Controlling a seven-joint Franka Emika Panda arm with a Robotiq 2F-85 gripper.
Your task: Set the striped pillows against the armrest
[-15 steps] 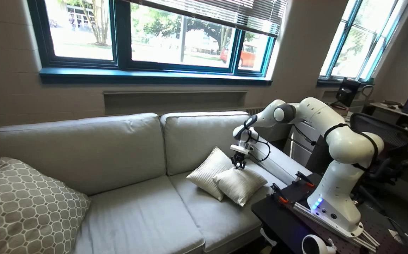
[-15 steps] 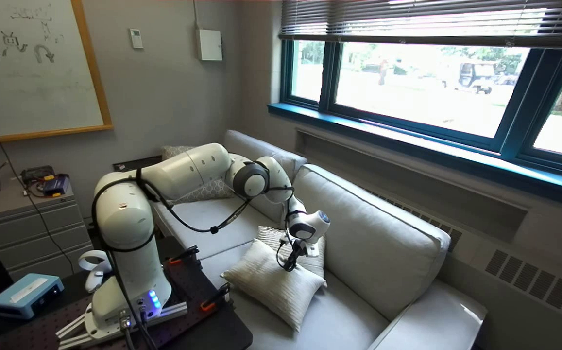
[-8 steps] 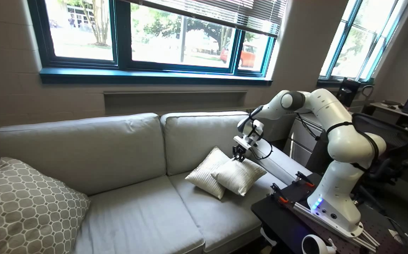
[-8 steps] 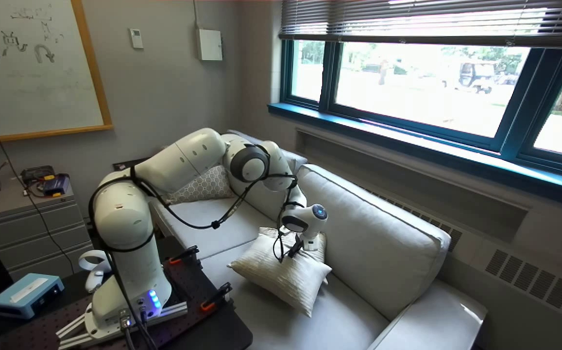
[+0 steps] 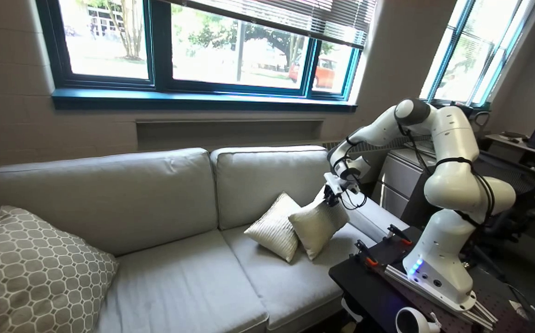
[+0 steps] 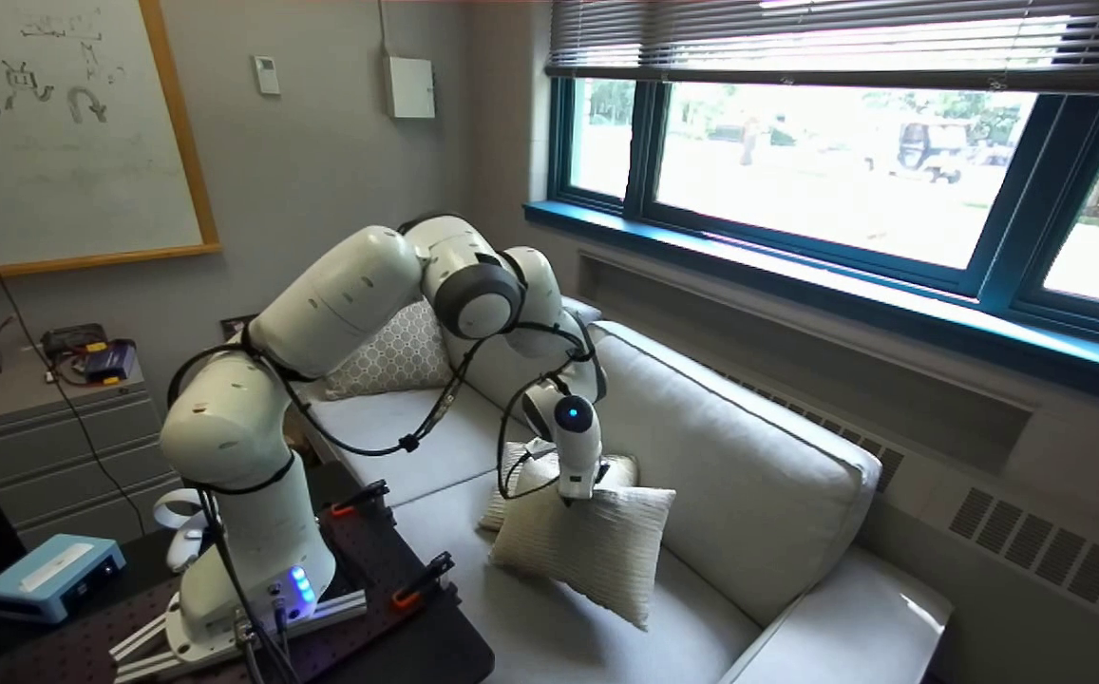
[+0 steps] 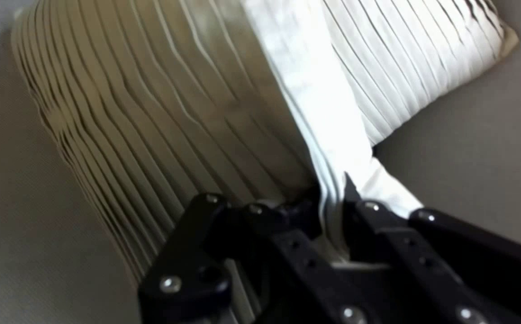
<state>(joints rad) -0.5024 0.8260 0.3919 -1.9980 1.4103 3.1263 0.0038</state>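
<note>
While nearly closed, the tool (image 7: 331, 216) pinches a striped pillow (image 7: 165, 112).

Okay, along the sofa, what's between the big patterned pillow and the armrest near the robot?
In an exterior view: seat cushions, then a striped pillow, then a second striped pillow held by the end effector.

Daylight glare from washed-out windows (image 5: 230, 51), dim walls (image 5: 13, 125), wrist view softly blurred, its striped pillow (image 7: 152, 103) partly shadowed.
</note>
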